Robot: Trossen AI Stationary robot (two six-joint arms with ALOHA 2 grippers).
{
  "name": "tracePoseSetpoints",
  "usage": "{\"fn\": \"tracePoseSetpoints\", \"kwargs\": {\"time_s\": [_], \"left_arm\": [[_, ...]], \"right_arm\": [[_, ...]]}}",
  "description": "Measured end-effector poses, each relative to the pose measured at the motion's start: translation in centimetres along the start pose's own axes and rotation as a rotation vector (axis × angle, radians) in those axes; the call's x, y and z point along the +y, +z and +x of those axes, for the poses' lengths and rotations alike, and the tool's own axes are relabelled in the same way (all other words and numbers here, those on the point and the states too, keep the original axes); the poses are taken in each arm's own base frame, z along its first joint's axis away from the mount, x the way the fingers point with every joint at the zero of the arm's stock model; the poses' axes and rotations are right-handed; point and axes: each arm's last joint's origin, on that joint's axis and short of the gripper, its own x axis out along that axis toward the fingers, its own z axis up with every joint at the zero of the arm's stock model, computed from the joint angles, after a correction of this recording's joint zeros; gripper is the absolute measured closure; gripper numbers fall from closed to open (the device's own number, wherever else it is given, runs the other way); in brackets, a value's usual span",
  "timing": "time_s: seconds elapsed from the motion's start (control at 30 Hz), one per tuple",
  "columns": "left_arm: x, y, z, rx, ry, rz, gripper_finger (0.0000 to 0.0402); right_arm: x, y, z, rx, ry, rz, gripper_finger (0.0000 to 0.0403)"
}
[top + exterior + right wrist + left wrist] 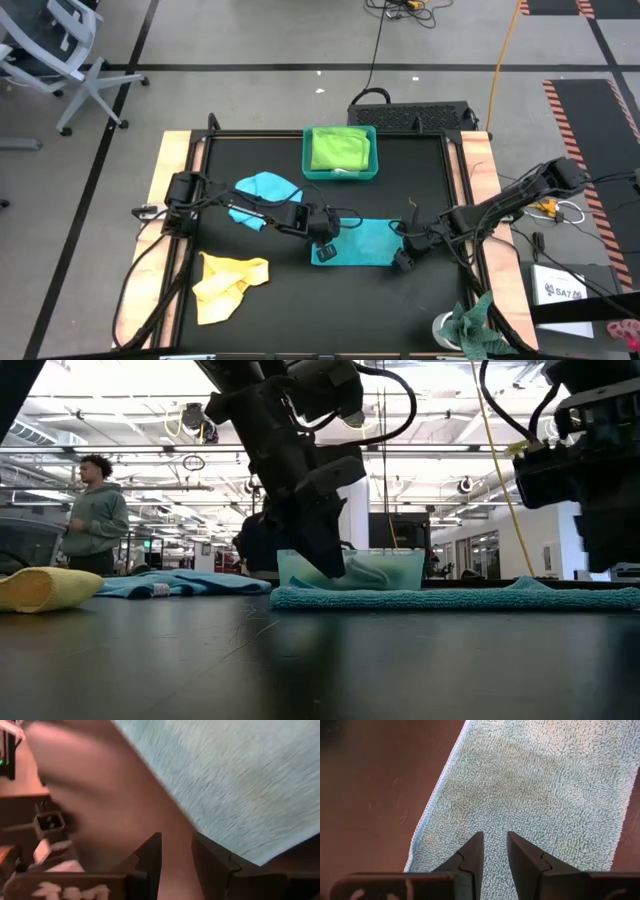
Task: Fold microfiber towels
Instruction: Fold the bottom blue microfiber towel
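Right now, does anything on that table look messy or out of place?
Yes. The yellow towel lies crumpled near the table's front left, and the light blue towel is bunched up behind the left arm. Only the turquoise towel lies flat. A mottled green rag hangs at the front right corner.

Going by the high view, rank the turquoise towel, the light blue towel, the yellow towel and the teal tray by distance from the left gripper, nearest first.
From the left gripper:
1. Flat turquoise microfiber towel, right beneath it.
2. Crumpled light blue towel, back-left.
3. Crumpled yellow towel, front-left, and rigid teal plastic tray, at the back: too close to call.
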Motion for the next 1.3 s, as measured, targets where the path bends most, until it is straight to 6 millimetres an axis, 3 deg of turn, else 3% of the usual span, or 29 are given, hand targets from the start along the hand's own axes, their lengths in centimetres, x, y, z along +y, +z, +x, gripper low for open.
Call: {"fn": "tracePoseSetpoints", "kwargs": {"time_s": [0.13,0.3,0.63,1.3], "left_arm": [[0.0,0.0,0.0,0.000,0.000,-0.018,0.0316],[0.0,0.0,0.0,-0.004,-0.001,-0.025,0.0316],[0.1,0.1,0.0,-0.010,0.007,-0.063,0.0316],[0.1,0.1,0.0,-0.014,0.014,-0.066,0.0316]], "right_arm": [[-0.2,-0.6,0.2,0.130,-0.003,0.045,0.0303],[-0.5,-0.9,0.2,0.172,-0.044,0.103,0.0303],[-1.7,-1.1,0.0,0.135,-0.190,0.290,0.0303],[-1.7,-0.7,0.1,-0.006,-0.187,0.398,0.0303]]}}
